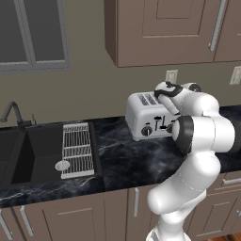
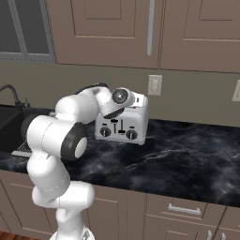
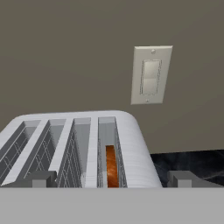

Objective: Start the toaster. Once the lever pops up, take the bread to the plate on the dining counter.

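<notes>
The silver four-slot toaster [image 1: 143,115] [image 2: 136,123] stands on the black marble counter against the wall. My gripper [image 3: 113,179] hovers just above its top, open, with the two dark fingertips [image 3: 41,178] spread wide on either side of the slots. The brown bread [image 3: 112,166] sits low in the rightmost slot of the toaster [image 3: 131,148], between my fingers but untouched. Black knobs and levers [image 2: 122,125] show on the toaster's front. The hand [image 1: 168,91] [image 2: 123,98] covers part of the toaster's top in both base views. The plate is out of view.
A black sink with a wire rack [image 1: 75,149] and a faucet [image 1: 12,113] lies left of the toaster. A light switch [image 3: 151,74] [image 2: 154,85] sits behind it. Brown cabinets hang overhead. Open counter [image 2: 187,150] stretches to the right.
</notes>
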Controlling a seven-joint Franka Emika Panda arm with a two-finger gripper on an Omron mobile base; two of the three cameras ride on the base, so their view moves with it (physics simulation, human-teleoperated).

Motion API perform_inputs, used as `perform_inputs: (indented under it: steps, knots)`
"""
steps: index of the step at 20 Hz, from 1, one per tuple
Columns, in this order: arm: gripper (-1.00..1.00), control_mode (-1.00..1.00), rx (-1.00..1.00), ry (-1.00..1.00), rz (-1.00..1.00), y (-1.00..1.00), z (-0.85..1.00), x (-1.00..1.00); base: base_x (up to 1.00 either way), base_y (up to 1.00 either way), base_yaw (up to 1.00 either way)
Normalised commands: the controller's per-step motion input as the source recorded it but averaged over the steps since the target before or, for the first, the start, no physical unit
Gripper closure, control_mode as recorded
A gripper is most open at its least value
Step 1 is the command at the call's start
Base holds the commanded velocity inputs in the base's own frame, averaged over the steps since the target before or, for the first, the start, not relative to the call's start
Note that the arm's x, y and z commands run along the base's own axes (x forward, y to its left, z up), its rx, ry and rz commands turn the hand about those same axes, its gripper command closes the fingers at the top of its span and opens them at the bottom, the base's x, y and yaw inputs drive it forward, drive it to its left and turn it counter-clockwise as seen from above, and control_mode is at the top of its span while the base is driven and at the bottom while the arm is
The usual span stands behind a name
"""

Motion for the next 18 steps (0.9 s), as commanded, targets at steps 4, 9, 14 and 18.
perform_inputs:
  steps: [4, 9, 14, 18]
  knots:
    - [-1.0, -1.0, 0.0, 0.0, 0.0, 0.0, 0.0, 0.0, 0.0, 0.0, 0.0]
    - [-1.0, -1.0, 0.0, 0.0, 0.0, 0.0, 0.0, 0.0, 0.0, 0.0, 0.0]
    - [-1.0, -1.0, 0.0, 0.0, 0.0, 0.0, 0.0, 0.0, 0.0, 0.0, 0.0]
    - [-1.0, -1.0, 0.0, 0.0, 0.0, 0.0, 0.0, 0.0, 0.0, 0.0, 0.0]
